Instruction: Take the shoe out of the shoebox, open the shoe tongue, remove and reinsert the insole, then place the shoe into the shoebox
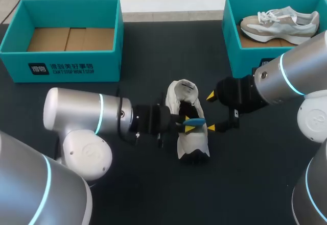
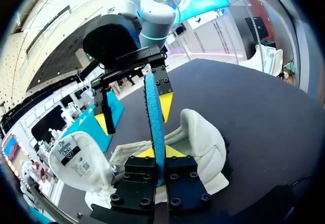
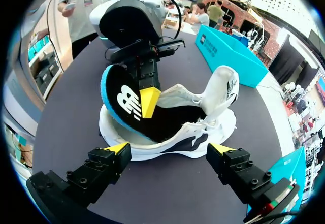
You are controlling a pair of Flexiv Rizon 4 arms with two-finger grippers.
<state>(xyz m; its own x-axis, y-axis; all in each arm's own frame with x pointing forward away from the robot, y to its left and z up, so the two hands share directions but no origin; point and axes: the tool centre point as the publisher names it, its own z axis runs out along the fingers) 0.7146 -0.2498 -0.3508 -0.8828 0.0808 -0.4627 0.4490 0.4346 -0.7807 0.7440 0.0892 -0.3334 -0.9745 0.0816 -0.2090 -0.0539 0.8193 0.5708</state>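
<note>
Left gripper [image 2: 157,153] pressed shut on the insole [image 2: 155,107], fingers on it from both sides near one end, holding it edge-up: blue underside one way, black top the other. Right gripper [image 3: 168,148] spread wide with nothing between the fingers, hovering just beside the shoe [image 3: 172,132] on the side away from the left arm. Lower edge of the insole down in the shoe's mouth, the rest tilted up and out. Tongue [image 3: 224,88] folded back, away from the opening. Shoe upright on its sole in the middle of the table [image 1: 143,194], outside both boxes.

Probably the insole step, half done; impossible to say from here whether coming out or going back in. To do it well, keep the pinch firm so the thin foam cannot twist. If going in, lead with the free end, low and along the length of the shoe, under the tongue rather than onto it. Bring the right gripper onto the shoe's side wall to stop it sliding on the dark table. Avoid forcing — a curled insole likely to buckle and sit crooked.

Counting:
- two grippers
- two shoes — one on the table, and a second shoe [image 1: 278,23] lying in the right-hand box [image 1: 232,36]
- two teal boxes, the left-hand box [image 1: 71,64] holding only cardboard lining [image 1: 69,39]
- one insole in sight
</note>
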